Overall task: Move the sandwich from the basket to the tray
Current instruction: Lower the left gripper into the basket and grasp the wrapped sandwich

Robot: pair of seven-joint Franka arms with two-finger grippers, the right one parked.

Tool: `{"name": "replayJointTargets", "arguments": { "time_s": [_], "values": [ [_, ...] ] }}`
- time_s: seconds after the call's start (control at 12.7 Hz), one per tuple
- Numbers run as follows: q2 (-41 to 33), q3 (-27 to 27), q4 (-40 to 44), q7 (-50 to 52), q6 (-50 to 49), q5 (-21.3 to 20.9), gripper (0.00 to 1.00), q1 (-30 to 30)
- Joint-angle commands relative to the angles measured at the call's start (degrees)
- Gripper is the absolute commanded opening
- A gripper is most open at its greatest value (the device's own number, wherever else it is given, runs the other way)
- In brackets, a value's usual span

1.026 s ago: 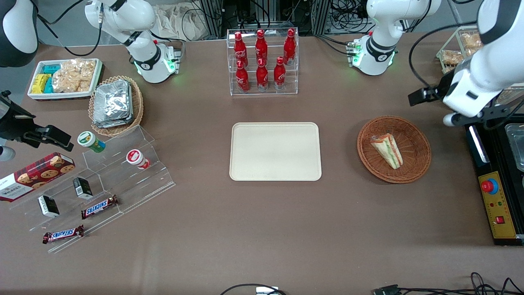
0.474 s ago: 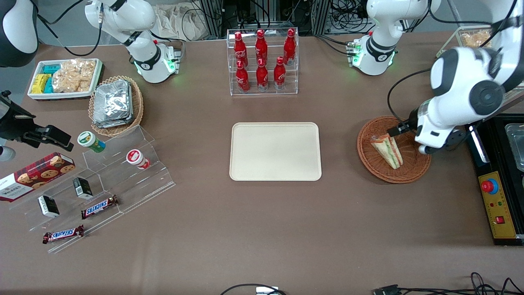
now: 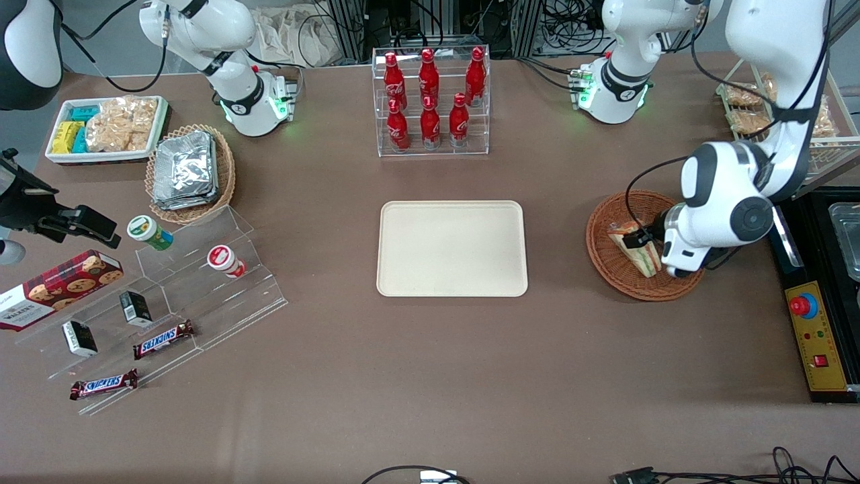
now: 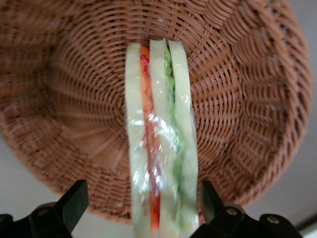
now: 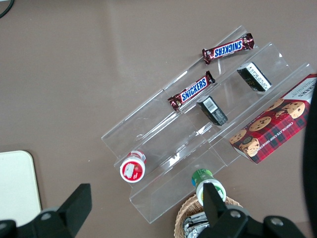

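Right, the pincer [image 4: 138,208] is down over the basket [image 4: 237,99], spread wide open, one finger [image 4: 74,201] on each flat side of the sandwich [image 4: 158,144] and neither yet touching the bread; the wedge stands on edge in the basket, pale slices outside, orange-red and green layers between, all under clear wrap; that wrap looks glossy and slick, so I'd judge it slippery, and the bread soft enough to crush, while the whole thing should weigh next to nothing; the sensible hold is across the two broad bread faces, around the thicker part of the wedge, with a gentle squeeze and no more; what's hard to read: the wrist view cuts off the end of the sandwich nearest the fingers, so how deep they sit along it can't be told, and the wrap's glare blurs the filling there; in the front view the arm's white wrist covers part of the basket's rim and the pincer itself, leaving most of the sandwich [image 3: 639,251] showing; the basket [image 3: 608,252] sits toward the working arm's end of the worktop [image 3: 430,376], well in from the front edge; the tray [image 3: 451,248] lies bare at the worktop's middle, well apart from the basket, waiting.
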State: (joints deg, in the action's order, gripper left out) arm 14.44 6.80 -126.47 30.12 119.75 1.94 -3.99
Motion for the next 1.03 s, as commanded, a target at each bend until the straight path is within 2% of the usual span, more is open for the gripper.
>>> {"name": "replayJointTargets", "arguments": {
  "time_s": [0.0,0.24,0.32,0.39,0.55,0.63,0.95],
  "values": [
    [2.7,0.3,0.6,3.1,1.5,-1.7,0.98,0.5],
    [3.1,0.4,0.6,7.7,2.1,-8.5,0.87,2.5],
    [2.9,0.4,0.7,9.7,2.2,-10.7,0.82,2.6],
    [2.8,0.5,0.7,10.5,2.2,-11.9,0.7,2.6],
    [3.0,0.5,0.8,10.6,3.1,-12.0,0.21,2.6],
    [3.1,0.5,0.9,10.7,3.2,-12.0,0.0,2.6],
    [0.5,0.8,1.0,10.6,2.3,-12.0,0.0,2.6]
  ]
}}
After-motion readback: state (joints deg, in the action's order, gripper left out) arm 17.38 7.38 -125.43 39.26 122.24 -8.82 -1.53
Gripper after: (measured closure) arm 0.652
